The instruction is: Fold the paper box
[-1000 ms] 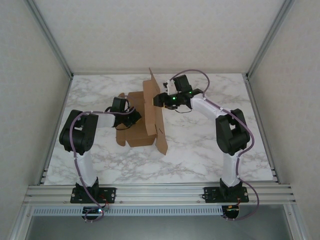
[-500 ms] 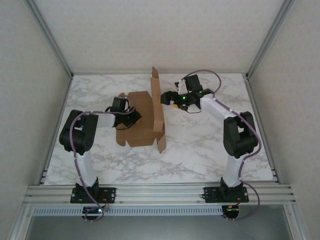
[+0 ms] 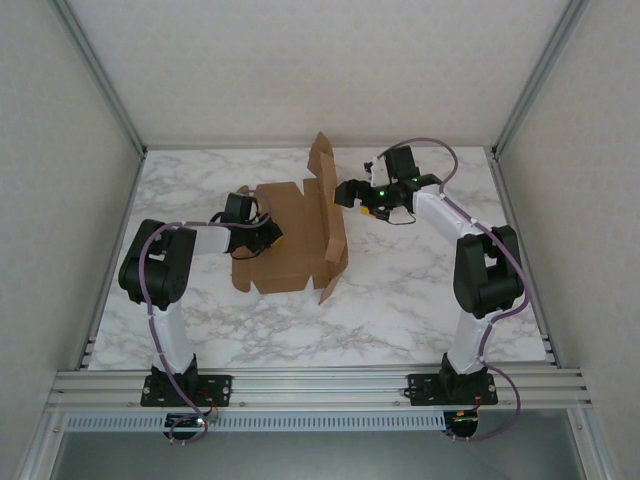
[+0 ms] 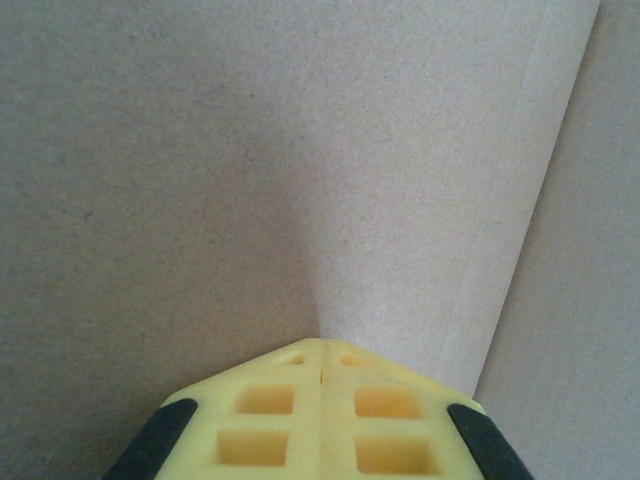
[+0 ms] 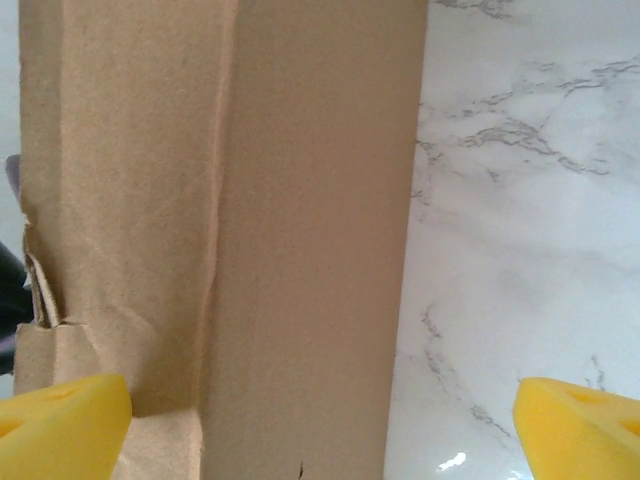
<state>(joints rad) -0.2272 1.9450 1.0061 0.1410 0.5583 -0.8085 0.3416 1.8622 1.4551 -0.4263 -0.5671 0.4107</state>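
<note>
Marble-topped desk [image 3: 430,300] inside a white-walled enclosure carries the box [image 3: 280,255], which sits left of centre as a partly folded brown sheet. Its base panel lies flat, and one tall flap [image 3: 326,215] stands up along the right edge.

- Key relation: the flap lies directly to the left of the right end effector [image 3: 347,193], just beside it. No contact can be confirmed. The flap's long axis runs near-to-far across the desk, so its broad face is turned towards the spread fingers.
- Right end effector: fingers fully spread, holding nothing. This arm is the nearer one to the flap.
- Left end effector [image 3: 264,238]: fingers pressed together, tips set against the flat cardboard on the box's left side. It is pinning the panel, not pinching it.
- Judgement: the next fold probably needs a leftward push on the flap, while the left arm anchors the base.

Count — one box, one raised flap, two arms, two end effectors.
</note>
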